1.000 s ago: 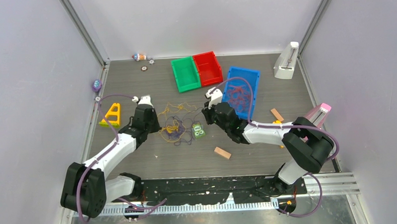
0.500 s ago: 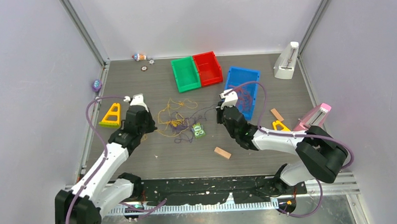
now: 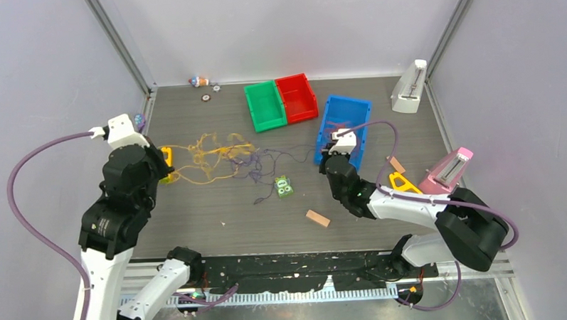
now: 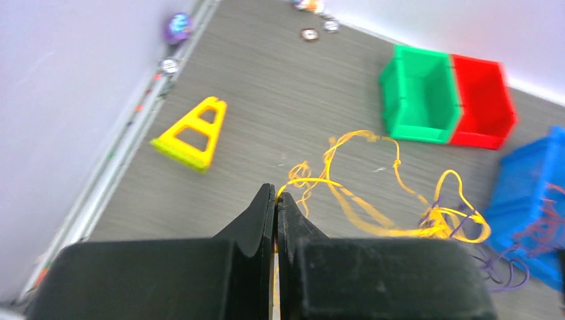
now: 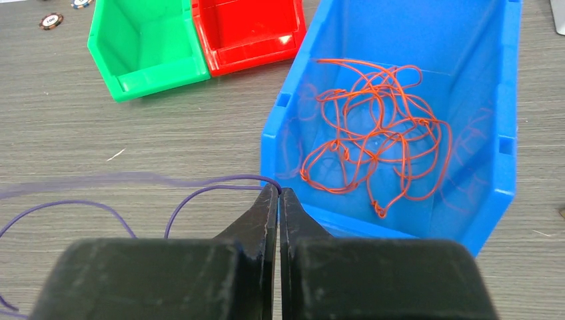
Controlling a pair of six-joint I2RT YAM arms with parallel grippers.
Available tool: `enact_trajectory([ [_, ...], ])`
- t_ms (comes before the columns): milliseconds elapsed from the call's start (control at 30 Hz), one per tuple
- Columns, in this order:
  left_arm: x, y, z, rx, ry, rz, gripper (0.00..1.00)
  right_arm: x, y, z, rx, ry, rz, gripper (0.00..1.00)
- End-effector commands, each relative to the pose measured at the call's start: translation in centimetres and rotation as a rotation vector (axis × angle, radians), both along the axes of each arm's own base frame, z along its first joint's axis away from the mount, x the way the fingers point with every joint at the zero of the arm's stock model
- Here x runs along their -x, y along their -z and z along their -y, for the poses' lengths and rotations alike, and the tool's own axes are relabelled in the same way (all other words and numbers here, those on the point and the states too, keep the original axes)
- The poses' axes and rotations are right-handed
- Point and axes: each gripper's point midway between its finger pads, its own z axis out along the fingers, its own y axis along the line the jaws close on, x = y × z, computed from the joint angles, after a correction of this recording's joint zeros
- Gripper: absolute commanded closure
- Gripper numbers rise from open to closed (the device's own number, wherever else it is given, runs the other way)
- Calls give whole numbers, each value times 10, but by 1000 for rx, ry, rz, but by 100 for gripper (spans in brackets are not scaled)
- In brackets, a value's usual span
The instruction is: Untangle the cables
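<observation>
The left gripper (image 4: pixel 275 197) is pinched tight. Its two black fingers are pressed together on a yellow cable (image 4: pixel 436 225) that comes out right at the tips. From there the yellow loops run forward and to the right over the table (image 3: pixel 219 226) and gather in a bunched knot. Ahead and to the left of this gripper lies a yellow triangular frame (image 4: pixel 193 137), apart from the cable. Further ahead and to the right stand a green bin (image 4: pixel 420 93) and a red bin (image 4: pixel 483 100), touching side by side. At the far edge sit small round tokens (image 4: pixel 308 35) and a purple ball (image 4: pixel 178 23).

Behind the right gripper (image 5: pixel 278 193), toward the arm bases, lies a wooden block (image 3: pixel 317 218). To the gripper's left and slightly behind it is a small green toy (image 3: pixel 284 187). This gripper is closed too, nipping a purple cable (image 5: pixel 233 177) at its very tips. The strand leaves to the left in long arcs and meets the yellow knot between the two arms. Just ahead and to the right of the tips is a blue bin (image 5: pixel 286 100), its near corner almost at the fingers. A loose bundle of orange-red cables (image 5: pixel 373 140) lies inside it. Farther ahead and to the left are the green and red bins.
</observation>
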Motion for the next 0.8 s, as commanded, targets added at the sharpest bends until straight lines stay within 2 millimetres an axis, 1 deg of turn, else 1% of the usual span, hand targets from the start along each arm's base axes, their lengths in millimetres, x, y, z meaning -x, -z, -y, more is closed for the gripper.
enact_trajectory([
  [0, 27, 12, -44, -143, -178, -91, 100, 1, -17, 15, -55, 71, 54, 95],
  [67, 27, 12, -42, -126, -163, -66, 100, 2, -18, 18, -58, 75, 60, 95],
  [100, 25, 14, -36, -111, -136, -58, 100, 3, -21, 18, -62, 70, 65, 95],
  [133, 20, 16, -25, -91, -77, -51, 100, 4, -21, 18, -58, 65, 72, 95],
  [167, 15, 19, -11, -78, 5, -46, 100, 5, -23, 17, -64, 50, 78, 95],
  [233, 7, 23, 28, -31, 221, -33, 100, 7, -25, 10, -44, -13, 92, 94],
  [267, 5, 23, 46, -8, 316, -27, 100, 9, -27, -1, -56, -84, 109, 93],
  [300, 3, 23, 69, 29, 434, -21, 100, 10, -34, -6, -62, -121, 136, 92],
  [333, 3, 23, 80, 44, 494, -21, 100, 14, -32, -17, -64, -191, 137, 90],
  [367, 3, 24, 102, 73, 608, -34, 100, 16, -37, -22, -75, -223, 159, 88],
  [400, 3, 27, 113, 86, 661, -56, 100, 20, -36, -31, -79, -282, 160, 86],
  [433, 2, 31, 120, 89, 698, -86, 100, 22, -39, -36, -88, -311, 176, 85],
  [500, 2, 36, 131, 68, 752, -133, 100, 26, -41, -47, -94, -379, 187, 80],
  [533, 1, 37, 134, 61, 767, -150, 100, 29, -41, -53, -95, -417, 189, 71],
  [567, 1, 38, 137, 55, 780, -161, 100, 30, -43, -55, -95, -434, 200, 64],
  [633, 2, 37, 144, 53, 811, -163, 100, 35, -45, -63, -101, -488, 215, 30],
  [667, 3, 36, 148, 55, 831, -158, 100, 39, -45, -68, -105, -526, 220, 24],
  [700, 5, 33, 152, 58, 854, -152, 100, 43, -48, -74, -110, -567, 232, 15],
  [767, 10, 28, 161, 55, 905, -142, 100, 48, -50, -81, -116, -621, 245, 7],
])
